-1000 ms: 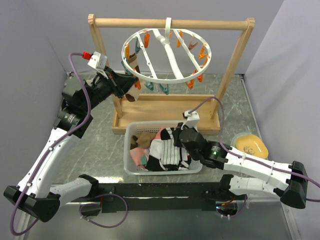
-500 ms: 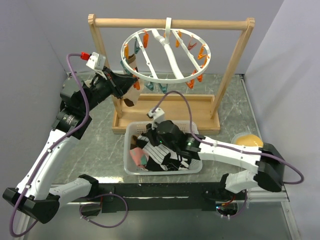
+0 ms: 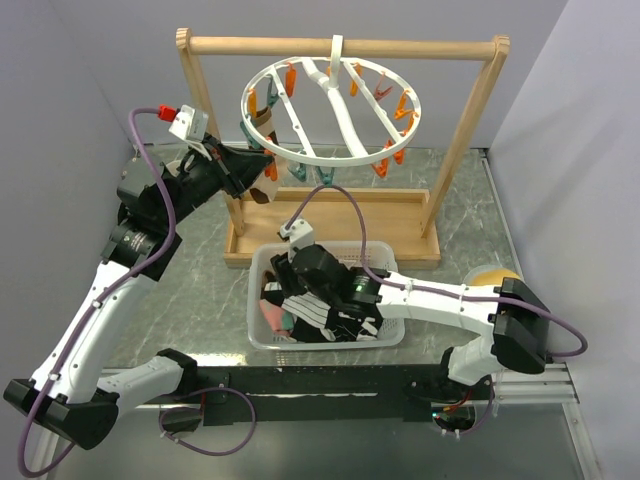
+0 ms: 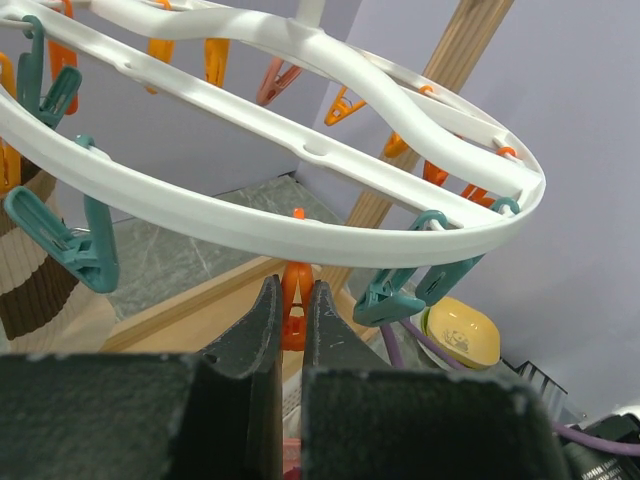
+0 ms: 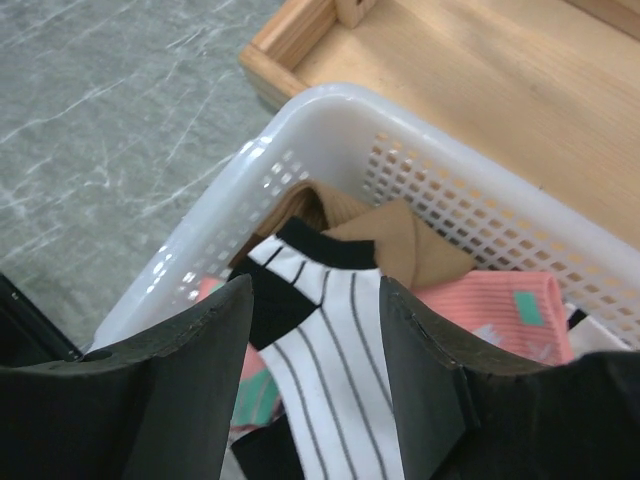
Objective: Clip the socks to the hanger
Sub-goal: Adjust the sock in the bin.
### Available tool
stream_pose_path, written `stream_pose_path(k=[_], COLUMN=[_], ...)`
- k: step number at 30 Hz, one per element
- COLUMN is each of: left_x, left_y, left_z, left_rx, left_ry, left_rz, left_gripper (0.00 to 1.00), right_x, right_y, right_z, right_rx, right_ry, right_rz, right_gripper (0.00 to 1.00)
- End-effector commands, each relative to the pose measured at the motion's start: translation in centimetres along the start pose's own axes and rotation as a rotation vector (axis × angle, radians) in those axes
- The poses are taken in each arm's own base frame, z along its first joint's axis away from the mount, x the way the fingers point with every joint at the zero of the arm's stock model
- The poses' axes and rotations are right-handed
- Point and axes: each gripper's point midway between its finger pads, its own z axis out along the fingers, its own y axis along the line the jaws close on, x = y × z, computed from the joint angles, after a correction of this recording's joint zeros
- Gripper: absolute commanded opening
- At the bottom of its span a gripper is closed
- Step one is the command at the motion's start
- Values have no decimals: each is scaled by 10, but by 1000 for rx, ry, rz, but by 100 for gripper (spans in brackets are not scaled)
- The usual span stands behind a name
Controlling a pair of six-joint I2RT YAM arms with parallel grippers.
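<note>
The hanger [image 3: 345,160] is a white ring with orange and teal pegs, hooked on the wooden bar. My left gripper [image 3: 264,170] reaches its left rim and is shut on an orange peg [image 4: 293,305] under the ring [image 4: 300,235]. A brown-and-cream sock [image 4: 30,275] hangs from a peg at the left. More socks [image 3: 325,312] fill the white basket [image 3: 258,268]. My right gripper [image 3: 283,292] hovers open over the basket's left end. A white sock with thin dark stripes [image 5: 340,360] lies between its fingers [image 5: 210,330], beside a brown sock [image 5: 410,245] and a pink one [image 5: 500,305].
The tall wooden frame [image 3: 340,46] stands on a wooden base tray [image 3: 330,212] just behind the basket rim [image 5: 330,110]. A yellow bowl [image 3: 492,274] sits at the right, partly behind my right arm, and shows in the left wrist view too [image 4: 460,335]. Grey walls close both sides.
My right arm swung left across the basket, and its jaws went from shut to open over the striped sock. My left gripper rose slightly toward the hanger's rim, still shut.
</note>
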Motion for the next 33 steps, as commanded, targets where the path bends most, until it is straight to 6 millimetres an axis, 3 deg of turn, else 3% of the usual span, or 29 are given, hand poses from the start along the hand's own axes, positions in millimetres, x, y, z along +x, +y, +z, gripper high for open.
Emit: stream_pose_path(k=[1, 3, 8, 11, 17, 29, 33], left_x=[-8, -9, -8, -8, -7, -7, -6], left_y=[-7, -7, -8, -8, -7, -6, -5], left_z=[-8, -9, -10, -9, -7, -7, -8], left_rx=[16, 14, 17, 19, 18, 14, 14], left_ry=[-27, -30, -27, -26, -25, -22, -22], left_rz=[4, 8, 10, 6, 4, 4, 2], left_gripper=[1, 1, 1, 1, 1, 1, 1], right_x=[-2, 5, 26, 20, 32, 74, 71], right_y=[8, 10, -6, -6, -2, -15, -21], right_z=[2, 6, 15, 20, 28, 46, 45], right_rx=[27, 10, -11, -61, -141, -111, -102], right_ry=[-3, 2, 37, 13, 39, 128, 115], right_rz=[51, 71, 95, 116, 138, 193, 196], right_gripper=[61, 61, 61, 60, 57, 52, 54])
